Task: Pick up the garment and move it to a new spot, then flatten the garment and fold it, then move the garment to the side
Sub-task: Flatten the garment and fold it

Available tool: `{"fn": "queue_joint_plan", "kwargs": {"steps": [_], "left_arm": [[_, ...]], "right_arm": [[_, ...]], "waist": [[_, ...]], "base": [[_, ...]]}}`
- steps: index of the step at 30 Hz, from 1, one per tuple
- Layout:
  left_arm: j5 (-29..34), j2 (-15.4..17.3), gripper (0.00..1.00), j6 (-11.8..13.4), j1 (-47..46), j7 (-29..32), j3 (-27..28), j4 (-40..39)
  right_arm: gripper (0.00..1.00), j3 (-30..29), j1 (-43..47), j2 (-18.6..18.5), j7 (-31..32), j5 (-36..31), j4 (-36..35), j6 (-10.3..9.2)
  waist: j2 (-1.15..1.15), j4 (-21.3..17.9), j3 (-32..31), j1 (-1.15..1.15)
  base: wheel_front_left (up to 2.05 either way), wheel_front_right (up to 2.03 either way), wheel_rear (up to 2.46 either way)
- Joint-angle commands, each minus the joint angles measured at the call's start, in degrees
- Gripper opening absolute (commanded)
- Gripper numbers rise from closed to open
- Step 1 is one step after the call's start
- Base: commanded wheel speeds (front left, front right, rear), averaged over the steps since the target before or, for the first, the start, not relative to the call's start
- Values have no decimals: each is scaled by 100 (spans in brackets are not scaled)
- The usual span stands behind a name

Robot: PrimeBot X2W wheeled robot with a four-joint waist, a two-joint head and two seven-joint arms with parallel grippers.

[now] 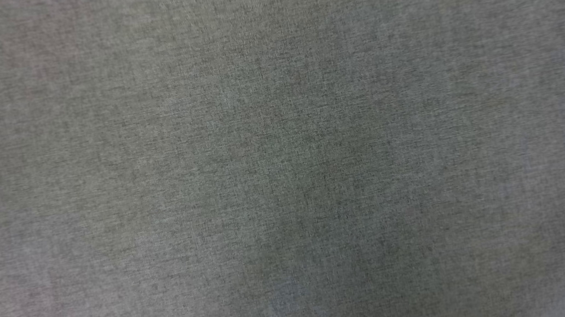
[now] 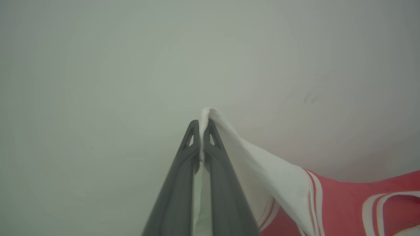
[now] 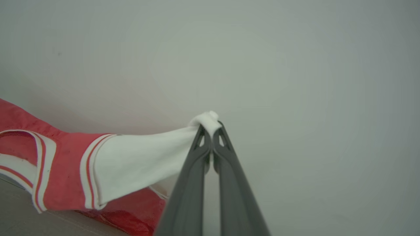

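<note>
Left wrist view first: the left gripper (image 2: 202, 127) has its two dark fingers pressed together on a pinch of white cloth, a small tuft of which pokes out past the tips. That cloth is a sleeve of the garment (image 2: 282, 178), which runs off to this tool's right and downward. It goes white first, then striped trim, then red body, with the striped neckline (image 2: 387, 198) near the view's right edge.

The right gripper (image 3: 210, 130) mirrors this. Its jaws are clamped on a wad of the other white sleeve, and the shirt trails off to this tool's left, with the neckline again at the far edge. Below that sleeve, a fold of red body hangs toward a dull surface (image 3: 19, 216) at the lower left. I cannot tell whether it touches.

So the shirt spans the gap between the two tools, its long axis running sleeve to sleeve, and each arm holds its own end. Neither is nearer. Beyond both sets of fingertips is a plain pale backdrop.

Judging from this, the shirt is being carried or spread. The coming move turns on keeping the grippers apart along that sleeve line, so the body hangs open and can be laid flat.

The head view gives a blurred grey woven surface (image 1: 282, 158).
</note>
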Motion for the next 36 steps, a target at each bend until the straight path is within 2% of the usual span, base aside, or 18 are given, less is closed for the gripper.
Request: {"fn": "queue_joint_plan", "kwargs": {"steps": [1,5,10,15,19,23,27,32,33,36], "left_arm": [[-56,-54,0,-50,114,-82,11,92],[-177,-136,0,-161,324,-274,16,315],[-304,-222,0,-279,966,-608,-28,409],[-530,-339,0,-360,2195,-1040,-10,234],[-774,-428,0,-297,3424,-1219,114,-111],[-991,-462,0,-110,4686,-1293,243,-556],[-1145,-525,0,149,5864,-1318,323,-1078],[-1233,-529,0,526,7181,-1144,255,-1777],[-1233,-529,0,526,7181,-1144,255,-1777],[-1298,-478,0,781,7877,-1004,254,-2189]], "right_arm": [[0,63,-38,-9,-89,61,91,-4],[0,204,135,-99,-210,237,263,-4],[0,300,649,-321,-363,503,210,-4],[0,302,1747,-705,-455,774,-178,-5],[0,162,2930,-968,-341,967,-641,-5],[0,-70,4218,-1072,-70,1128,-1195,-5],[0,-437,5490,-999,225,1185,-1736,-5],[0,-1020,7019,-722,675,1031,-2440,-6],[0,-1020,7019,-722,675,1031,-2440,-6],[0,-1323,7841,-444,974,906,-2859,-5]], "waist": [[0,2,101,-1],[0,54,67,-1],[0,156,-308,-1],[0,336,-1053,-1],[0,449,-1690,-1],[0,502,-2238,-1],[0,552,-2666,-1],[0,596,-3067,-1],[0,596,-3067,-1],[0,598,-3255,-1]], "base": [[0,0,0],[0,0,0],[0,0,0],[0,0,0],[0,0,0],[0,0,0],[0,0,0],[0,0,0],[0,0,0],[0,0,0]]}}
